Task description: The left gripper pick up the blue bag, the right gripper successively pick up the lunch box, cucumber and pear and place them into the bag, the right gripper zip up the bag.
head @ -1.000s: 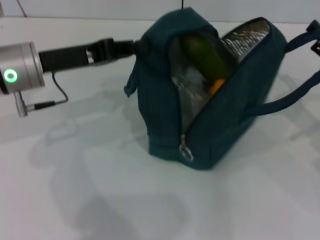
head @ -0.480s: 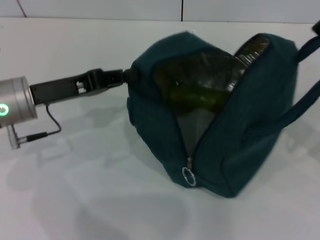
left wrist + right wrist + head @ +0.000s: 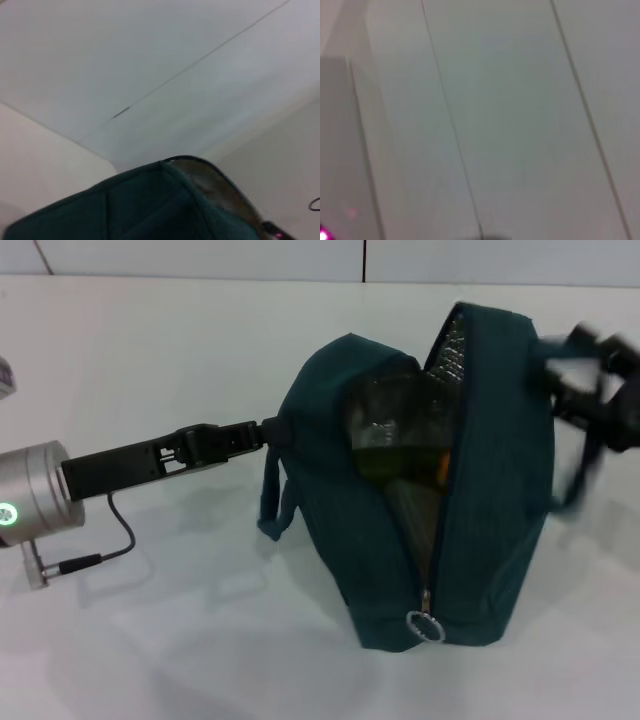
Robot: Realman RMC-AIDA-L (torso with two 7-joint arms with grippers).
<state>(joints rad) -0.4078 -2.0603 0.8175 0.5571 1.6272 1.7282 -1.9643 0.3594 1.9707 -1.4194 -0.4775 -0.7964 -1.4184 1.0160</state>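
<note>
The blue bag [image 3: 330,480] stands upright on the white table, its zipper open from the top down to the ring pull [image 3: 425,626]. Silver lining [image 3: 455,340] shows inside. A green cucumber [image 3: 385,455] and a small orange patch [image 3: 441,466] lie in the opening; I cannot make out the lunch box or the pear. My left gripper [image 3: 262,432] is shut on the bag's left upper side. My right gripper [image 3: 600,375] appears blurred at the right edge, by the bag's strap [image 3: 570,480]. The left wrist view shows the bag's top edge [image 3: 150,200].
The white table [image 3: 150,640] spreads around the bag. A small grey object [image 3: 5,375] pokes in at the far left edge. A thin cable [image 3: 110,540] hangs under the left arm. The right wrist view shows only pale panels.
The bag has turned and shifted, so its zipper end now points toward the front right and its lid stands more upright. The right gripper has come into view beside the strap.
</note>
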